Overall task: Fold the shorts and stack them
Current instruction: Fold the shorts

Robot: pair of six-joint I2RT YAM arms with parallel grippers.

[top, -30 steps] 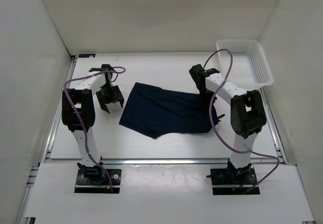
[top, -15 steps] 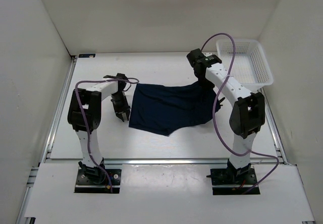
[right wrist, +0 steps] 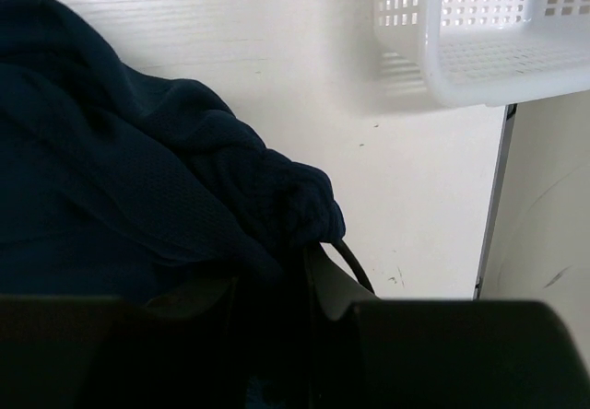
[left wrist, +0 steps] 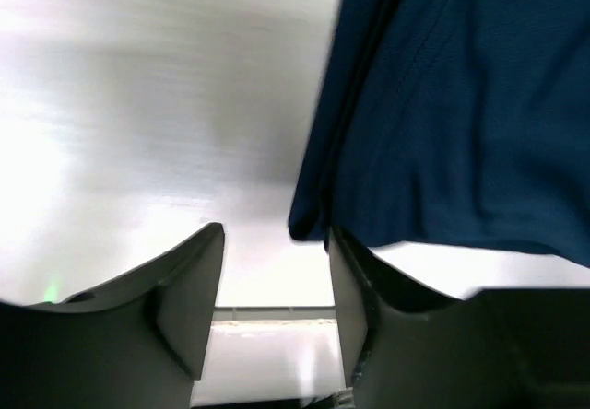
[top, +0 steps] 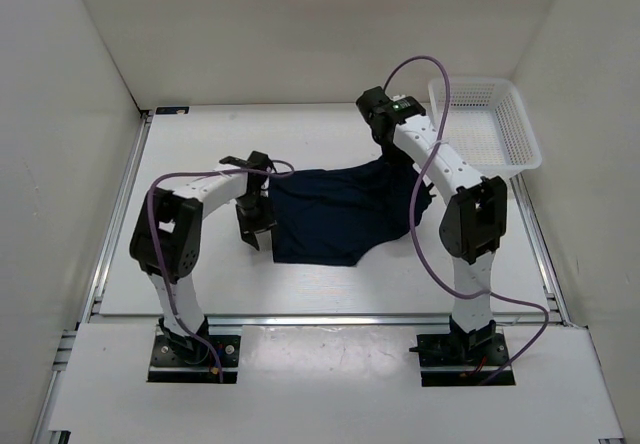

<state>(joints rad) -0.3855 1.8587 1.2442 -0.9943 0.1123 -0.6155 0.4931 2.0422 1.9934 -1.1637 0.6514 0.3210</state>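
Top external view showed the shorts (top: 335, 219) bunched mid-surface (top: 190, 144), right jaws clamped on their gathered far corner, left jaws apart beside the left edge; they probably needed to straddle that hem fully before closing.

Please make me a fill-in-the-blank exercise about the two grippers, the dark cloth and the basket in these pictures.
1. The right gripper has its jaws shut on the ____.
2. The left gripper has its jaws ____, with nothing between them.
3. The mesh basket is ____ in colour.
Missing words: shorts; open; white.
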